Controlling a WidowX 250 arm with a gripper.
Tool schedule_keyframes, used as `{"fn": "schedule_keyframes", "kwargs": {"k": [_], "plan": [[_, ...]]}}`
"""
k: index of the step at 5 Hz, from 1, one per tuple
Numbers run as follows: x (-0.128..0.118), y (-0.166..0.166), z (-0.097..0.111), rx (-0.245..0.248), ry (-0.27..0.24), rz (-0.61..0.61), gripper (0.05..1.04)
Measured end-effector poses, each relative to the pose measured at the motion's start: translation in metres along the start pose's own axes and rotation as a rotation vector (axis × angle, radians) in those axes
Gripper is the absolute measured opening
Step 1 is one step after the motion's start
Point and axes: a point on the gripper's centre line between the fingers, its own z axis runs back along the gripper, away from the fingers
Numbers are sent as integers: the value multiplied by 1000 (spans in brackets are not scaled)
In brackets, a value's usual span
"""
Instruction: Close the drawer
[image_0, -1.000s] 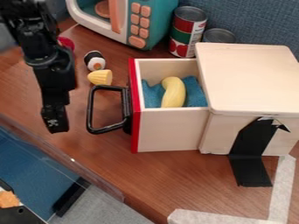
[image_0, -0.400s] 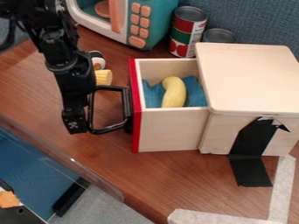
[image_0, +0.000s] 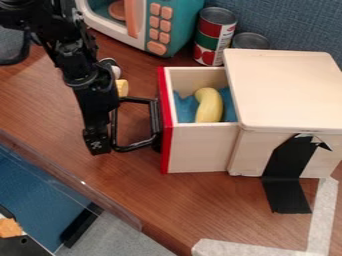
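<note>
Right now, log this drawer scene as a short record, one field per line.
drawer: partly open, sticking out of the box
handle: black loop on the red front
pincer: low, at the handle's outer side; contact hard to confirm
inside: yellow curved toy on blue cloth
cans: taller one upright, shorter one beside it, both behind the box
black tape: on the box's near side, running down onto the table

The drawer front (image_0: 165, 130) is red, the cloth (image_0: 186, 110) blue.
</note>
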Motion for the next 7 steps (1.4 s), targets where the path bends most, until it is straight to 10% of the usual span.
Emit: {"fn": "schedule_keyframes", "kwargs": {"k": [7], "plan": [[82,11,-16,-26,-60,86,1001]]}}
